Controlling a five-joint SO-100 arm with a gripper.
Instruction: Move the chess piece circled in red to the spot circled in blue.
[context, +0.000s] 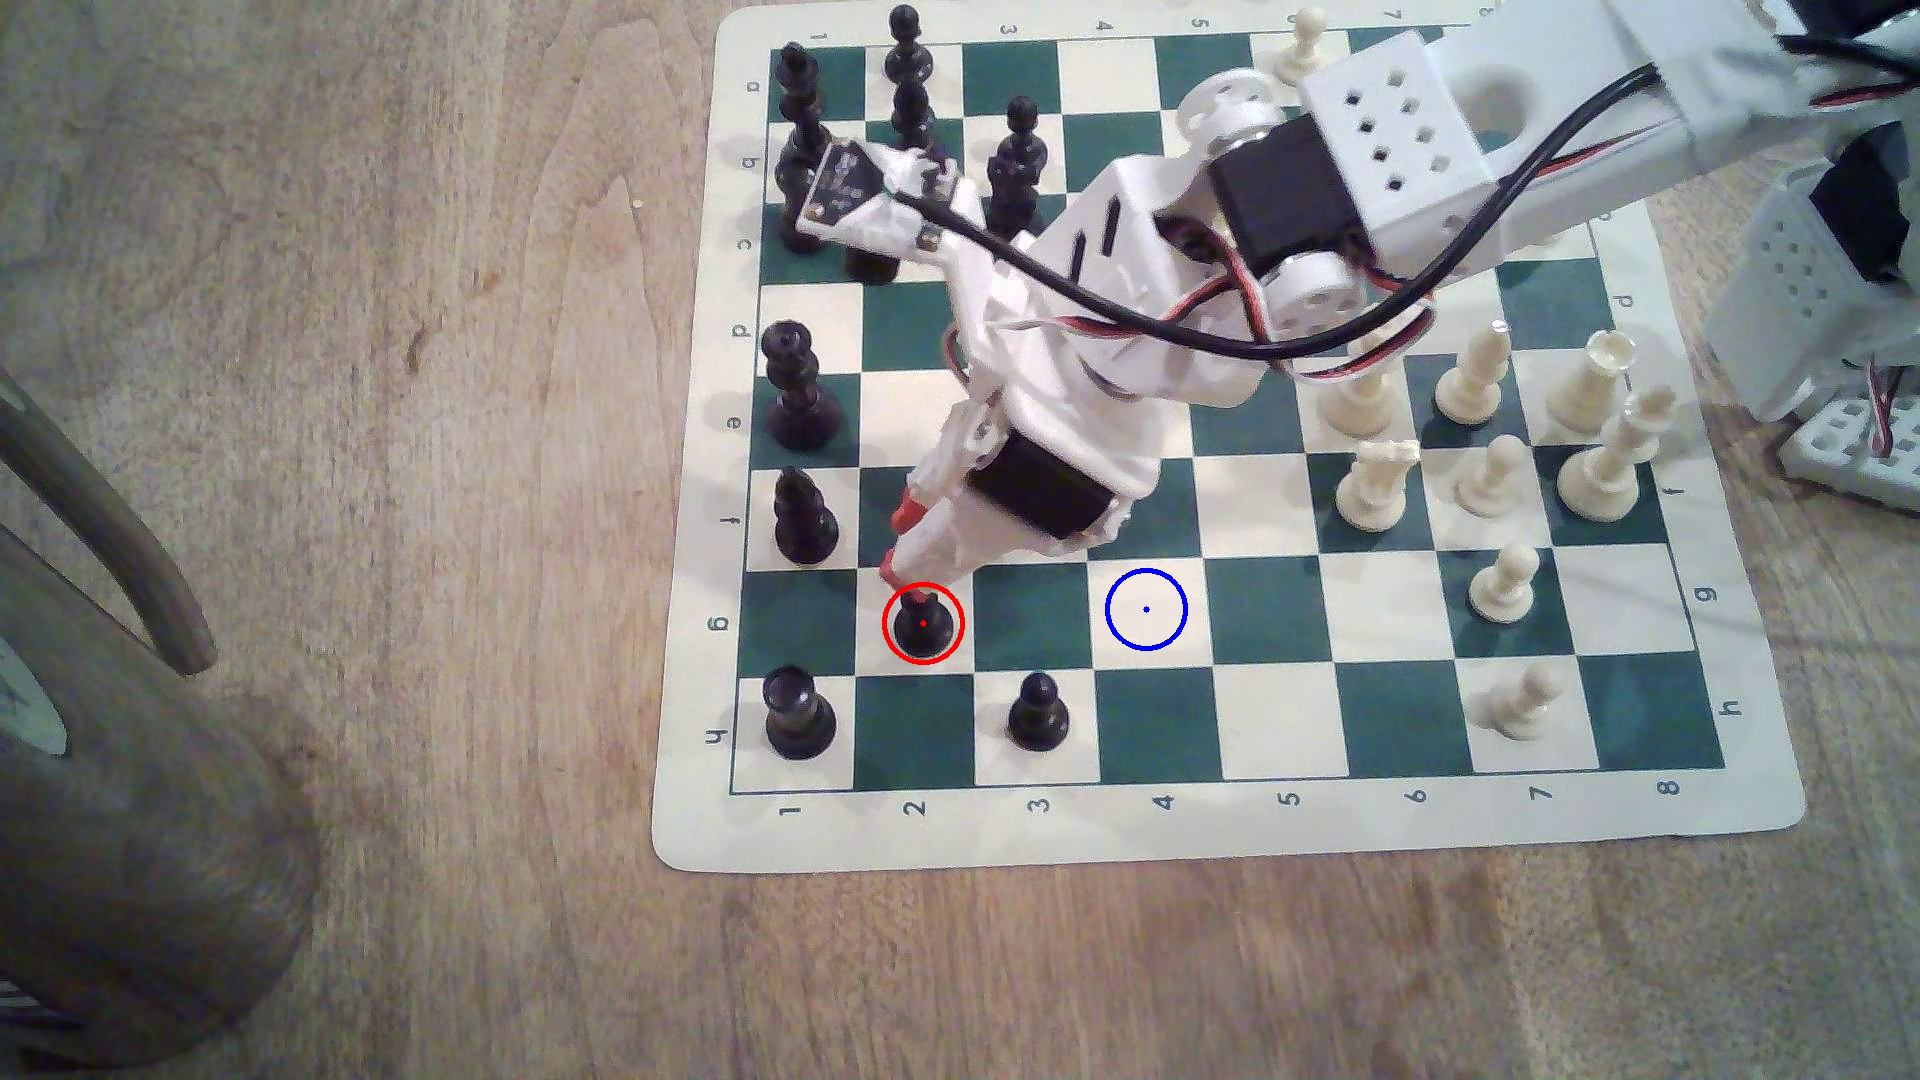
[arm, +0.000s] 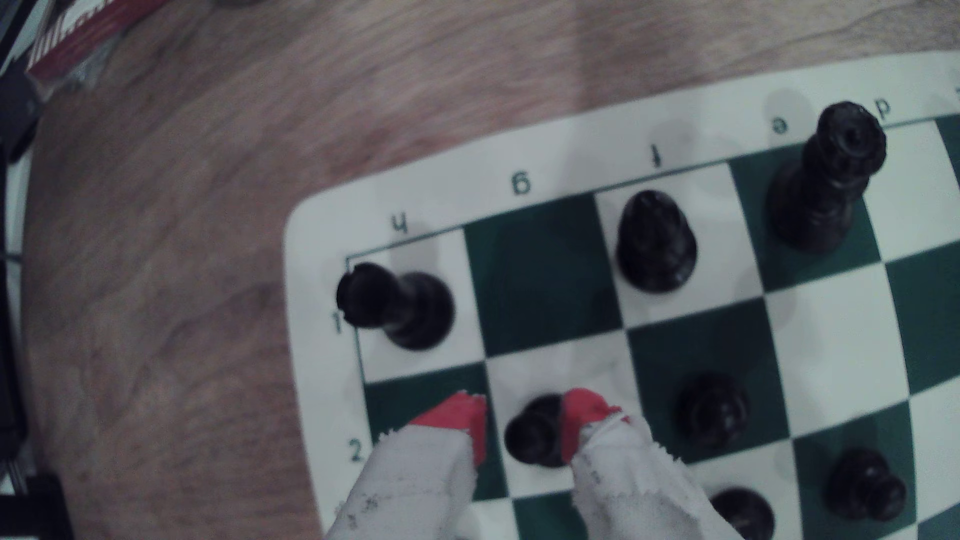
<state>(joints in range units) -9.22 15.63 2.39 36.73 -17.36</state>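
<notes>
— Why are we parked low over the board's near corner?

— The pawn (context: 923, 623) stands on its red-ringed cream square, two squares from the spot (context: 1146, 610) toward the exterior view's left.

— And our gripper (arm: 524, 428)?

— Jaws narrowly parted astride the pawn's head: one red tip looks to be touching it, the other just beside. We judge nothing is clamped yet.
</notes>
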